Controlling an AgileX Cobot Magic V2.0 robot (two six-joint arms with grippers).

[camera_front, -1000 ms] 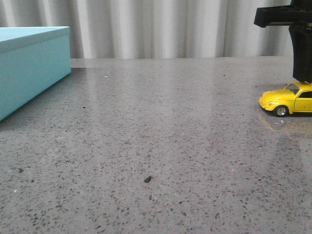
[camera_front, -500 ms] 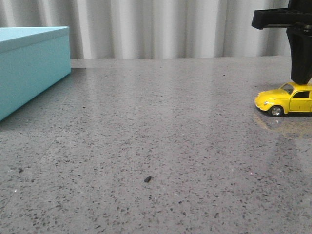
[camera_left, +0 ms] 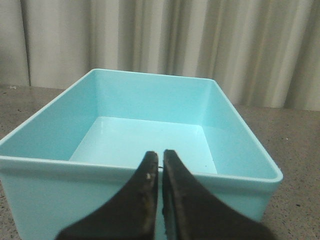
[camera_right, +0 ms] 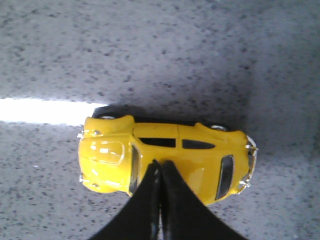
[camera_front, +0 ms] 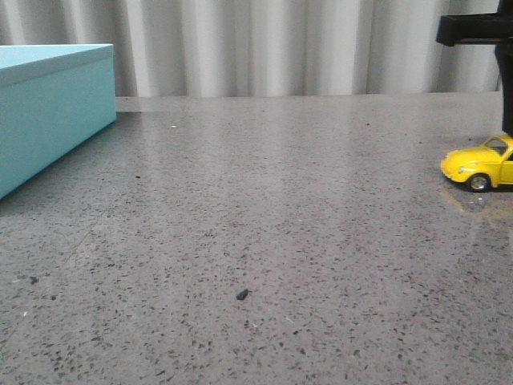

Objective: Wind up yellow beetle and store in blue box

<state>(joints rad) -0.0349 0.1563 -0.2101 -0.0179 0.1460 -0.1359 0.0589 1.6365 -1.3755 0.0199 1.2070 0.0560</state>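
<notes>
The yellow beetle (camera_front: 481, 165) has been dragged back toward the right edge of the front view, after being nudged left a moment earlier. The right gripper (camera_right: 160, 167), pressed on its roof, was shifted right too.

Sitting at the tabletop's (camera_front: 264, 241) right edge: the beetle (camera_front: 479, 164); lying at the far-left corner, well apart: the box (camera_front: 48, 108); resting near the front edge between them: a small chip (camera_front: 242, 295).
</notes>
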